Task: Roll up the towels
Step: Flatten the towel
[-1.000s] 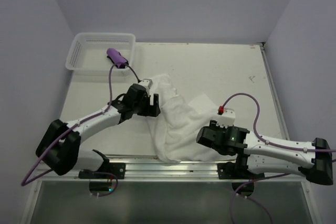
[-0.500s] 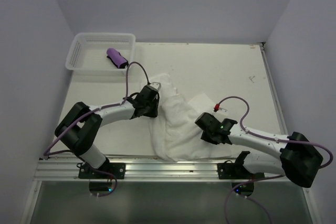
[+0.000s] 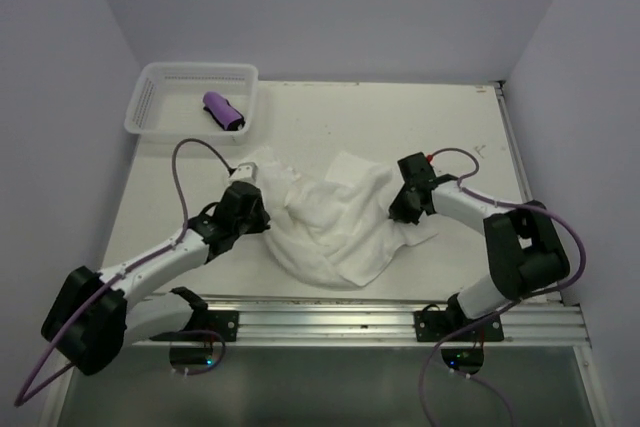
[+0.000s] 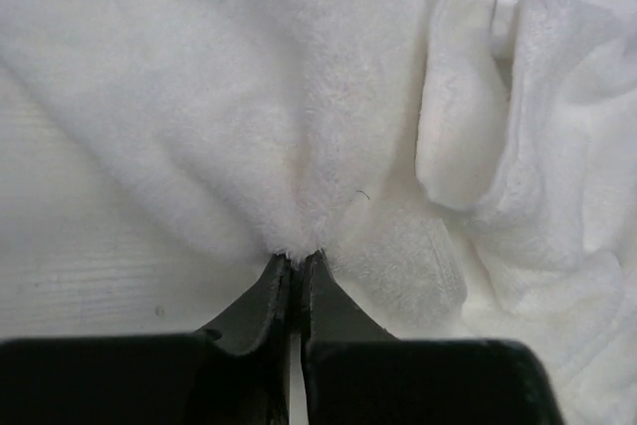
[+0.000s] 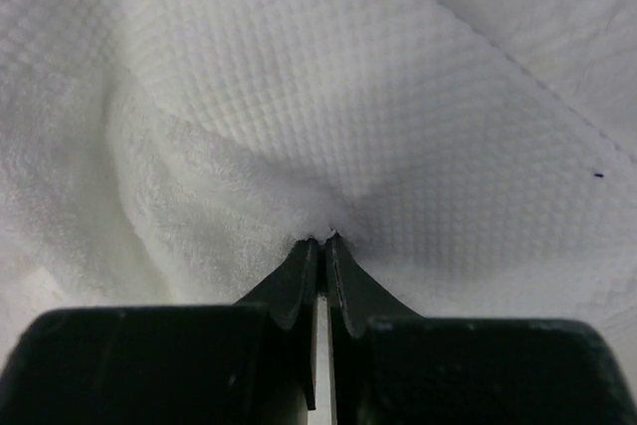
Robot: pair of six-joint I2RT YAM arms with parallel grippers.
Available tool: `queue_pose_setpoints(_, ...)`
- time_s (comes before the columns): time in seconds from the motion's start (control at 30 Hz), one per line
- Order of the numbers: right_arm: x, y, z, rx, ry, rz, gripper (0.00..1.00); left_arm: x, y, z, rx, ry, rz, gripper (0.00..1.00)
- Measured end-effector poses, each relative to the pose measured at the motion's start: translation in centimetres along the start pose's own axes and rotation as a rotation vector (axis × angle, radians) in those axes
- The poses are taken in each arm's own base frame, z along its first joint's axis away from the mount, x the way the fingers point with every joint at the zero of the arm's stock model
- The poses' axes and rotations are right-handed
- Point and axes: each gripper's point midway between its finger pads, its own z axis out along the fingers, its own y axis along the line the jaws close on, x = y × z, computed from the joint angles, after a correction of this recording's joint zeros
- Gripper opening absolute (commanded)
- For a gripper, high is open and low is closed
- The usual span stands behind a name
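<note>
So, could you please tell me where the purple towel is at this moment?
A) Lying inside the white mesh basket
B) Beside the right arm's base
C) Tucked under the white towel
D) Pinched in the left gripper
A: the purple towel lies inside the basket at the far left, while the left gripper and the right gripper are each shut on the white towel.

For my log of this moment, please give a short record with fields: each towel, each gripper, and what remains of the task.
white towel: crumpled on the table, not rolled
purple towel: looks rolled, lying in the mesh basket
left gripper: shut on a pinch of the white towel, left side
right gripper: shut on a pinch of the white towel, right side
remaining: the white towel needs spreading and rolling
</note>
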Motion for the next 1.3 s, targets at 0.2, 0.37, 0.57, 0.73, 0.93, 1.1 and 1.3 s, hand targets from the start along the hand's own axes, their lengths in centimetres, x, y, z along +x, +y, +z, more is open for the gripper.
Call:
queue_pose_setpoints(0.2,-5.8,0.1,1.8,0.036,-0.041,0.022,0.05,-0.5,1.3,-2.3,0.009,-0.090,-0.119,0.23)
queue_pose_setpoints(0.37,-5.9,0.7,1.8,-0.017,-0.032,-0.006,0.28,3.1,2.8,-2.0,-0.025,0.000,-0.141,0.62)
queue_pose_setpoints(0.57,-3.9,1.4,0.4,-0.106,0.019,-0.050,0.38,-0.1,2.1,-3.7,-0.051,-0.035,-0.128,0.89)
queue_pose_setpoints(0.73,-4.1,1.8,-1.3,-0.133,-0.003,-0.094,0.39,-11.5,-0.5,-5.8,-0.063,-0.250,-0.102,0.95)
queue_pose_setpoints(0.93,-4.1,1.7,-1.9,-0.133,-0.005,-0.127,0.39,-16.4,1.7,-0.4,-0.223,-0.215,-0.082,0.94)
queue_pose_setpoints(1.1,-4.0,1.6,-1.9,-0.137,0.000,-0.147,0.38,-12.6,3.5,3.8,-0.308,-0.074,-0.042,0.91)
queue_pose_setpoints(1.3,-3.7,1.4,-1.7,-0.142,0.011,-0.176,0.25,-12.2,4.6,5.6,-0.370,-0.079,-0.032,0.74)
